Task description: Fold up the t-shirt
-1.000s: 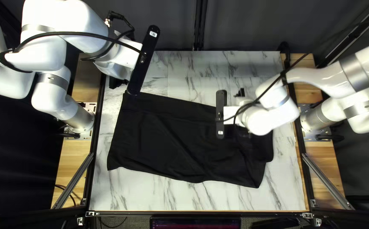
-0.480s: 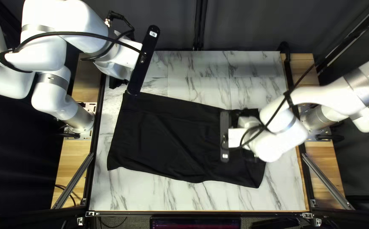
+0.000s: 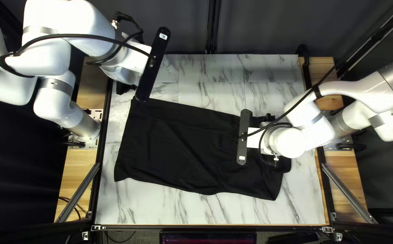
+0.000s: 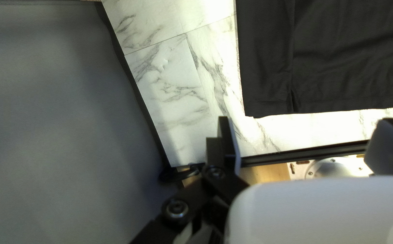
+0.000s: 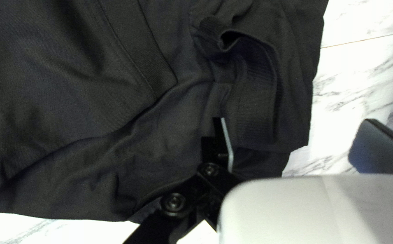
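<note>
t-shirt (image 3: 174,144) stretched left to right in the top left view, right arm (image 3: 363,95) reaching over one end, left arm (image 3: 74,27) by the opposite far corner.

in the left wrist view, left gripper (image 4: 305,119) spread and empty, cloth corner (image 4: 257,104) ahead, apart.

in the right wrist view, right gripper (image 5: 294,119) released too, but nearer to cloth: ribbed band (image 5: 253,104) just ahead, close beside one finger (image 5: 214,147); likely in need of a small sideways shift, then a pinch.
</note>
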Robot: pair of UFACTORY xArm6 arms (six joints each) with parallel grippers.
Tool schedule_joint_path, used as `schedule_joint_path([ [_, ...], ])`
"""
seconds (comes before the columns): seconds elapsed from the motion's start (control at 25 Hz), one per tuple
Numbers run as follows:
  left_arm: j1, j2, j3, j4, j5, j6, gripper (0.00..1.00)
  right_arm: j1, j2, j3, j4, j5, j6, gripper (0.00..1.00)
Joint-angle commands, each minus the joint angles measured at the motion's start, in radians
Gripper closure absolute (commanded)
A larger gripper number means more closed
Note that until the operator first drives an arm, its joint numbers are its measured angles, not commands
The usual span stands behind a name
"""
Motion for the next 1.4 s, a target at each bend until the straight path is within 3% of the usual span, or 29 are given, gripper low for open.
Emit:
schedule_joint_path([
  [0.04, 0.0, 0.0, 0.0, 0.0, 0.0, 0.0, 0.0, -0.13, -0.081, 0.014, 0.175, 0.011, -0.29, 0.0],
  [0.2, 0.0, 0.0, 0.0, 0.0, 0.0, 0.0, 0.0, -0.253, -0.164, 0.046, 0.439, -0.014, -0.575, 0.0],
  [0.24, 0.0, 0.0, 0.0, 0.0, 0.0, 0.0, 0.0, -0.257, -0.163, 0.047, 0.456, -0.021, -0.587, 0.0],
  [0.56, 0.0, 0.0, 0.0, 0.0, 0.0, 0.0, 0.0, -0.257, -0.163, 0.047, 0.456, -0.021, -0.587, 0.0],
  [0.72, 0.0, 0.0, 0.0, 0.0, 0.0, 0.0, 0.0, -0.272, -0.105, 0.021, 0.489, -0.014, -0.582, 0.0],
  [1.0, 0.0, 0.0, 0.0, 0.0, 0.0, 0.0, 0.0, -0.318, -0.067, 0.098, 0.541, -0.112, -0.552, 0.0],
  [1.4, 0.0, 0.0, 0.0, 0.0, 0.0, 0.0, 0.0, -0.351, -0.027, 0.137, 0.592, -0.142, -0.541, 0.0],
])
